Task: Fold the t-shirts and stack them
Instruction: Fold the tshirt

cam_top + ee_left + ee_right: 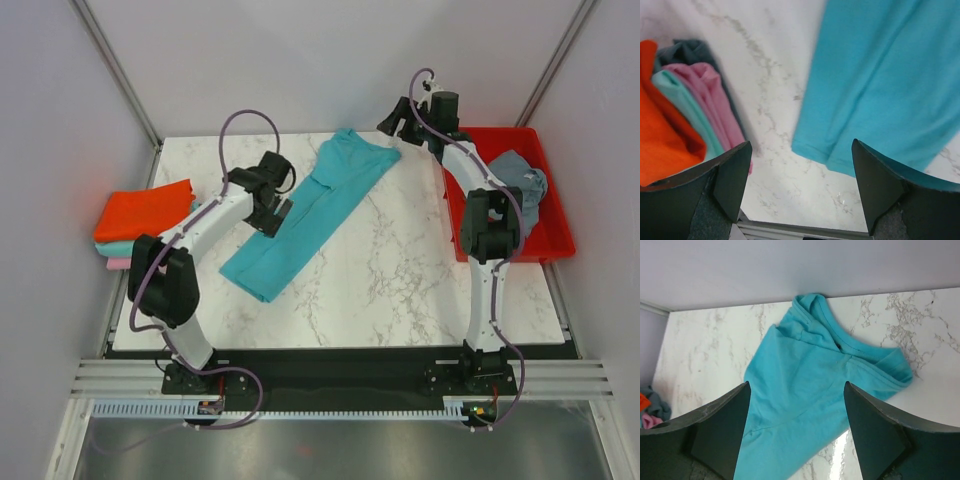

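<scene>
Over the turquoise t-shirt [318, 200], left tool [279, 211] hovers at its left edge, right tool [391, 126] by the collar, both spread wide, empty.

a lab cell, walled by white panels [60, 100]

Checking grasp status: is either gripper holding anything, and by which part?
Nothing is held: left gripper and right gripper are open near the turquoise t-shirt.

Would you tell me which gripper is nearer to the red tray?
Right. The right gripper hovers by the red tray's far corner; the left gripper is at the turquoise t-shirt's left edge.
</scene>
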`<action>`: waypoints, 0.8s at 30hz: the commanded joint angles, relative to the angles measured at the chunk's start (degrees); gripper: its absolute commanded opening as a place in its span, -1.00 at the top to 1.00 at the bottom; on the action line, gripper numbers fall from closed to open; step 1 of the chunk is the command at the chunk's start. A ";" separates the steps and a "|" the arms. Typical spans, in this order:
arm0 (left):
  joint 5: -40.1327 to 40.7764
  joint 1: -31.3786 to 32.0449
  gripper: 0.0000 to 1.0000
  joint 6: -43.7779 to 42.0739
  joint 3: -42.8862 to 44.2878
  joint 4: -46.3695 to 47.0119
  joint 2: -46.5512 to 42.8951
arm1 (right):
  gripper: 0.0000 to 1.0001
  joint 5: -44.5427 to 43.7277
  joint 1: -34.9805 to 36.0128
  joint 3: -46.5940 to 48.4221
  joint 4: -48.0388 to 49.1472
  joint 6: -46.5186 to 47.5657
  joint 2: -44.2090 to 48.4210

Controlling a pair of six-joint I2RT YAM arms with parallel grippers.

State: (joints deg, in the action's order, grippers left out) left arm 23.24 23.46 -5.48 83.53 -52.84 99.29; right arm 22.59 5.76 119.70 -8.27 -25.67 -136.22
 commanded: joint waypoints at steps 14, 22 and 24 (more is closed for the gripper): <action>-6.72 10.29 -0.79 2.05 -4.24 -1.30 8.20 | -0.68 4.48 -0.49 -9.31 4.49 -8.34 -4.13; -6.72 10.46 -0.79 2.05 -7.32 -1.30 11.19 | -0.59 3.43 1.01 -5.36 5.63 -9.31 -9.14; -6.72 10.81 -0.79 2.05 -7.85 -1.30 11.54 | -0.50 2.38 1.18 -4.30 5.72 -9.49 -9.94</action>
State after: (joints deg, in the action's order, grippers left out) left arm 16.49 33.80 -4.93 76.16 -53.93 110.63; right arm 26.48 6.00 113.12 -3.14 -34.35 -143.68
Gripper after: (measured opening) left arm 0.894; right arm 0.768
